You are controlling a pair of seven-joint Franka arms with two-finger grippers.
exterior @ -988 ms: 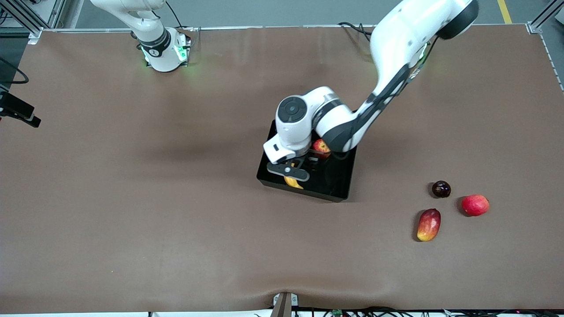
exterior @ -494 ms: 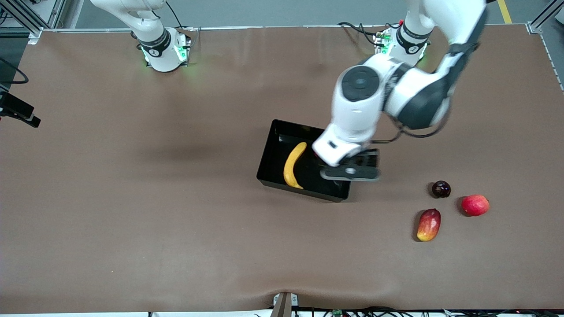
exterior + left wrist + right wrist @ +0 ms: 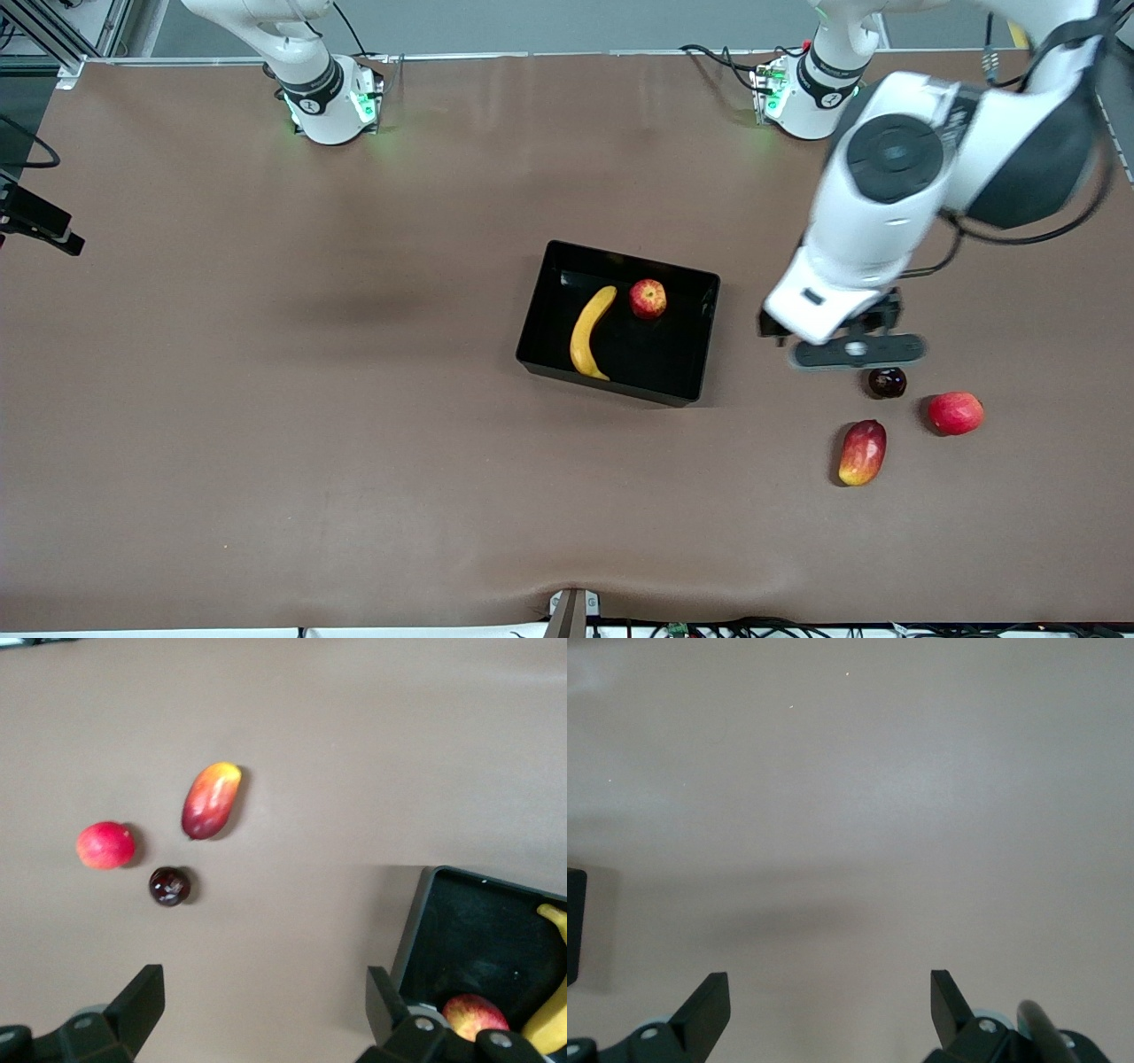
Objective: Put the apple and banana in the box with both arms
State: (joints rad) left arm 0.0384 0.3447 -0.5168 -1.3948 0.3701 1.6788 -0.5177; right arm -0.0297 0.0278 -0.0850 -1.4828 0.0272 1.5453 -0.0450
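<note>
The black box sits mid-table. Inside it lie the yellow banana and, beside it, the red apple, apart from each other. My left gripper hangs open and empty over bare table between the box and the loose fruits. In the left wrist view the left gripper frames bare table, with the box, apple and banana at one corner. The right gripper is open and empty over bare table; the front view shows that arm's base and, at the left edge, its gripper, waiting.
Three loose fruits lie toward the left arm's end, nearer the camera than the box: a dark round fruit, a pink-red round fruit and a red-and-yellow mango-like fruit. The black right gripper juts in at the right arm's end.
My left gripper has risen from over the banana in the box and swung toward the loose fruits, uncovering banana and apple. The right arm has not moved.
</note>
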